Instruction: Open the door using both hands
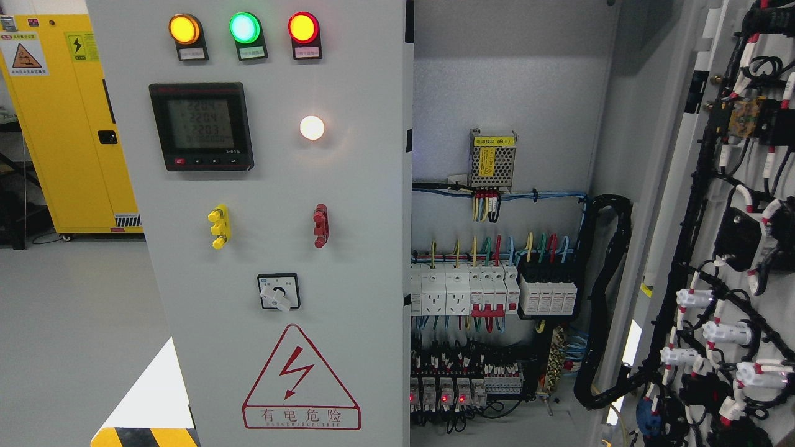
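No robot hand is in view here, so what either one is doing cannot be told. Front and centre stands the closed left door (248, 248), a grey panel carrying three lit lamps up top, amber (184, 29), green (245, 28) and red (303, 27), with a meter (201, 126) below them and a white lamp (312, 128) glowing beside it. Lower down sit a yellow handle (218, 226), a red handle (320, 225), a rotary switch (278, 292) and a red-bordered warning triangle (300, 380). The right door (726, 248) is swung wide open at the picture's right, its inner face toward us and thick with black cable looms and white connectors. Between the two doors the cabinet interior lies exposed: a small power supply (492, 159) high on the back wall, a row of breakers (490, 288) under coloured wires, relays (447, 391) at the bottom. Far left, a yellow cabinet (68, 124) stands on the grey floor (74, 335).
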`<action>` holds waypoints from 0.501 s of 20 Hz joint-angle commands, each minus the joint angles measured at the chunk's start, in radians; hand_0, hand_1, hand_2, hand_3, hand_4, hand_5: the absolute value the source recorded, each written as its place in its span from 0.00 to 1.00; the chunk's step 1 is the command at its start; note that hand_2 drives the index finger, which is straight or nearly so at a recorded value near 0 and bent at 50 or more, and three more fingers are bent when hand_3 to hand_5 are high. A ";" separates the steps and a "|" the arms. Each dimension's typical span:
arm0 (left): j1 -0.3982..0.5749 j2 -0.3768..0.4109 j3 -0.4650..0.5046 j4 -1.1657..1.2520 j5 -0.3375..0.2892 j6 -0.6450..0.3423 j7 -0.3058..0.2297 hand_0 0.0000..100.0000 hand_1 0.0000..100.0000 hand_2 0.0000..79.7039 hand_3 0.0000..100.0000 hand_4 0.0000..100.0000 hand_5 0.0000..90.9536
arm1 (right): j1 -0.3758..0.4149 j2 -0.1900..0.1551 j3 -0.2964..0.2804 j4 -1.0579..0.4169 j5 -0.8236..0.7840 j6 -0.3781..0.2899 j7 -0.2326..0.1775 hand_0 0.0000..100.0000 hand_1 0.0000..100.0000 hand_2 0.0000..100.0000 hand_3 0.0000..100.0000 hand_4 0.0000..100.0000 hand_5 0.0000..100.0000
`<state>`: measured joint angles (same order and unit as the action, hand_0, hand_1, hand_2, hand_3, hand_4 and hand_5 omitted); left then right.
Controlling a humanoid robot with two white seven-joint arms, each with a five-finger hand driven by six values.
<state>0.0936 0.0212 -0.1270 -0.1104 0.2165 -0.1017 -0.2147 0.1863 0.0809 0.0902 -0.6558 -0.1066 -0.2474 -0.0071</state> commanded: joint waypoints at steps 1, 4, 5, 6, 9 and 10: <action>-0.002 0.005 0.000 0.011 -0.002 -0.001 -0.002 0.12 0.56 0.00 0.00 0.00 0.00 | 0.133 0.005 0.213 -0.822 0.002 -0.004 -0.001 0.00 0.50 0.04 0.00 0.00 0.00; -0.002 0.005 -0.002 0.011 -0.002 -0.001 -0.002 0.12 0.56 0.00 0.00 0.00 0.00 | 0.150 0.005 0.249 -0.965 0.007 -0.004 -0.002 0.00 0.50 0.04 0.00 0.00 0.00; -0.002 0.003 -0.002 0.011 -0.002 -0.001 -0.002 0.12 0.56 0.00 0.00 0.00 0.00 | 0.156 0.005 0.252 -1.011 0.005 -0.009 -0.002 0.00 0.50 0.04 0.00 0.00 0.00; -0.002 0.003 -0.003 0.011 -0.002 -0.001 -0.002 0.12 0.56 0.00 0.00 0.00 0.00 | 0.157 0.005 0.256 -1.057 0.005 -0.012 -0.002 0.00 0.50 0.04 0.00 0.00 0.00; -0.002 0.003 -0.003 0.011 -0.002 -0.001 -0.002 0.12 0.56 0.00 0.00 0.00 0.00 | 0.171 0.005 0.289 -1.256 0.005 -0.009 -0.004 0.00 0.50 0.04 0.00 0.00 0.00; -0.002 0.003 -0.003 0.011 -0.002 -0.001 0.000 0.12 0.56 0.00 0.00 0.00 0.00 | 0.171 0.005 0.299 -1.303 0.007 -0.007 -0.008 0.00 0.50 0.04 0.00 0.00 0.00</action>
<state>0.0922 0.0085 -0.1283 -0.1042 0.2152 -0.1025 -0.2160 0.3181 0.0837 0.2440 -1.2901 -0.1023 -0.2571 -0.0099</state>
